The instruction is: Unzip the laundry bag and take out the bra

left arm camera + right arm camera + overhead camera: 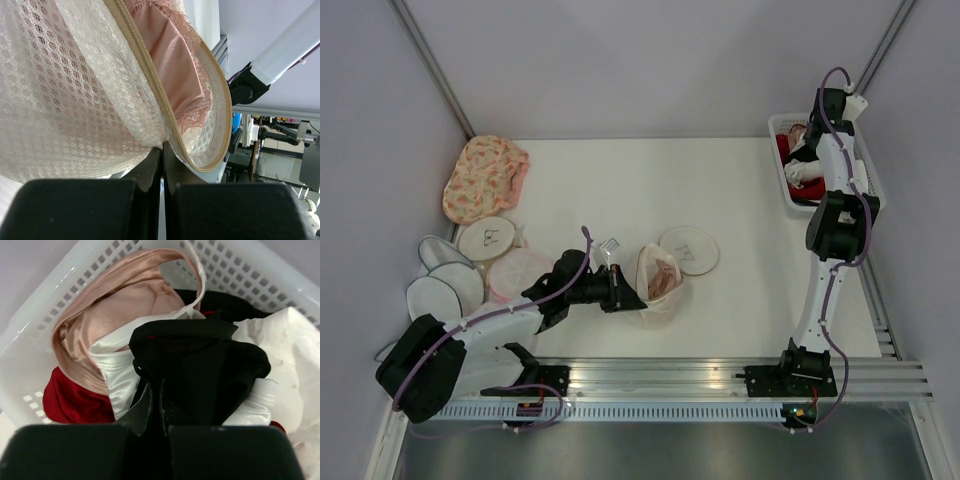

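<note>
The laundry bag (658, 285), a cream-white mesh drum, stands open at the table's middle. Its round lid (688, 250) with the black bra icon lies flapped out to the right. A pink lace bra (663, 281) sits inside it. My left gripper (623, 290) is shut on the bag's left side. In the left wrist view the gripper (162, 147) pinches the mesh (75, 100) beside the tan zip tape (150, 70), with the pink bra (175, 55) behind. My right gripper (803, 165) is down in the white basket (870, 180), shut (160, 390) on a black garment (210, 365).
The basket (30, 340) at the back right also holds peach, white and red garments. A peach floral bag (485, 175) lies at the back left. Several plain round white pouches (485, 238) lie below it, by the left arm. A metal rail (660, 380) runs along the near edge.
</note>
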You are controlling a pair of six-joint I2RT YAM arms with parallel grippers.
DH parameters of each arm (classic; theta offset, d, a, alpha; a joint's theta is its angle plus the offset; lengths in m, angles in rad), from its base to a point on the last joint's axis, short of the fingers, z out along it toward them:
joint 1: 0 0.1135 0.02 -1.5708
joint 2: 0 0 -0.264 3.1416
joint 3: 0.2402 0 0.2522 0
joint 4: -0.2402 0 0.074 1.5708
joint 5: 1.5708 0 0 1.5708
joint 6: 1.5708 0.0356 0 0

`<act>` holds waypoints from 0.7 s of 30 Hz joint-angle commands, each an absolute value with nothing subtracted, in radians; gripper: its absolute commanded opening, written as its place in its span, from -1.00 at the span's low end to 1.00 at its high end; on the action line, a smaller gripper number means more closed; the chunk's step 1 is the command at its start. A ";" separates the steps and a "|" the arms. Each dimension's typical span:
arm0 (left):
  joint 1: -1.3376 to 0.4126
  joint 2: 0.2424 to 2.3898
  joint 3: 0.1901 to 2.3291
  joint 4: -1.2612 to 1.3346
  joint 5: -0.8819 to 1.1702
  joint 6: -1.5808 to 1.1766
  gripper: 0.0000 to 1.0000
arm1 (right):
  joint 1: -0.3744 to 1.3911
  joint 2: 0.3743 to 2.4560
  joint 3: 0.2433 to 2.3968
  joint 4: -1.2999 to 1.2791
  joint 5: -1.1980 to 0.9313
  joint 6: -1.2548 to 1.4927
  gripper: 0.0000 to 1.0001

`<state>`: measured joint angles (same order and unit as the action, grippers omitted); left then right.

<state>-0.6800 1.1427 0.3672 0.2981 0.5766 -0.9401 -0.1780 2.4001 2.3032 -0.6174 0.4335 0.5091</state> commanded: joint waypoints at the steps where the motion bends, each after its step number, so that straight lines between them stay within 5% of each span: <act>1: -0.673 1.120 0.380 0.304 0.563 -0.916 -0.95 | -0.173 2.395 2.278 -0.692 0.334 0.525 -0.99; 2: -0.673 1.114 0.382 0.304 0.560 -0.914 -0.95 | -0.173 2.378 2.267 -0.680 0.325 0.523 -0.85; 3: -0.673 1.112 0.383 0.302 0.558 -0.913 -0.95 | -0.173 2.318 2.226 -0.658 0.316 0.515 -0.23; 6: -0.672 1.115 0.387 0.301 0.549 -0.907 -0.95 | -0.170 2.194 2.127 -0.549 0.331 0.499 0.51; 7: -0.672 1.117 0.385 0.301 0.548 -0.907 -0.95 | -0.167 2.099 2.100 -0.499 0.356 0.488 0.95; 15: -0.670 1.152 0.391 0.331 0.554 -0.897 -0.95 | -0.086 1.743 1.961 -0.546 0.412 0.495 0.96; 21: -0.670 1.169 0.390 0.334 0.534 -0.890 -0.96 | 0.190 1.447 1.475 -0.394 0.241 0.411 0.96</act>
